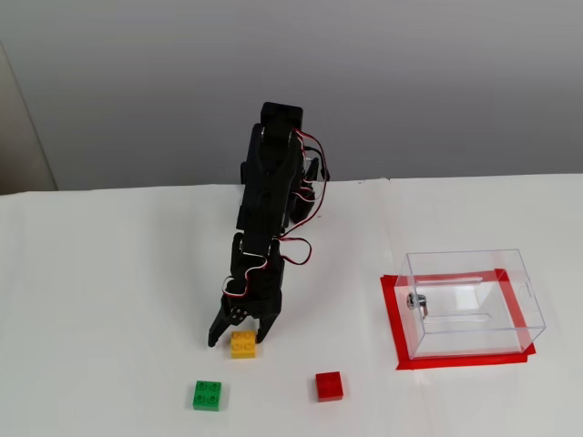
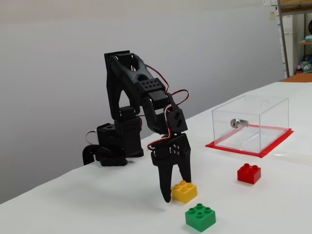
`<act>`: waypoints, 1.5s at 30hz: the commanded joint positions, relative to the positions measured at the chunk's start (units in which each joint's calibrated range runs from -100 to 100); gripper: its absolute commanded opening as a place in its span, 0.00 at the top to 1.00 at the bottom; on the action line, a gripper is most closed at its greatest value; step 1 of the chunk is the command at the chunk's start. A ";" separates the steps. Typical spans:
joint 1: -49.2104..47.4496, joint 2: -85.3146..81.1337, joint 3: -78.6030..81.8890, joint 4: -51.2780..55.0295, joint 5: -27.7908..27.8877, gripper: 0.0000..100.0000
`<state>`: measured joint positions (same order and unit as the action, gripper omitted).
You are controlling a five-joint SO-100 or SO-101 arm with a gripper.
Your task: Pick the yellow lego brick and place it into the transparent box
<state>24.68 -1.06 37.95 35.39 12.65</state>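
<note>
Near the table's (image 1: 109, 273) front edge, the gripper (image 1: 239, 339) (image 2: 178, 190) is hanging with jaws spread wide astride the yellow lego brick (image 1: 242, 344) (image 2: 184, 191), not closed on it; the transparent box (image 1: 471, 300) (image 2: 251, 123) is sitting toward the right edge.

Black plastic arm (image 2: 141, 92), red-white cables (image 2: 170, 95), two-fingered hand (image 2: 176, 189)

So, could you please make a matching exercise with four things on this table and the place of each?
Things:
1. yellow lego brick
2. green brick
3. red brick
4. transparent box

Places:
A. on the red tape rectangle
B. between the open gripper's fingers
C. nearest the front edge, left of the yellow one
D. between the yellow one and the box

Pairs: 1-B, 2-C, 3-D, 4-A
</note>
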 commanded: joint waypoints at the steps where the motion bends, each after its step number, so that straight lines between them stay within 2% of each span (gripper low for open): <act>1: -0.32 -0.17 -0.70 -0.40 0.08 0.66; 3: -0.32 -0.17 -0.70 -0.40 0.08 0.68; 7: -0.39 -0.17 -0.88 -0.40 0.13 0.81; 10: -0.39 -0.17 -0.88 -0.32 0.13 0.85; 20: -0.61 -1.11 -0.88 0.38 -0.23 0.85; 27: -3.57 -10.61 -1.06 3.60 -0.34 0.85; 36: -8.38 -24.44 -1.06 13.70 -5.66 0.85; 45: -14.22 -37.34 -1.15 19.44 -8.43 0.85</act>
<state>11.43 -34.12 37.95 53.90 5.13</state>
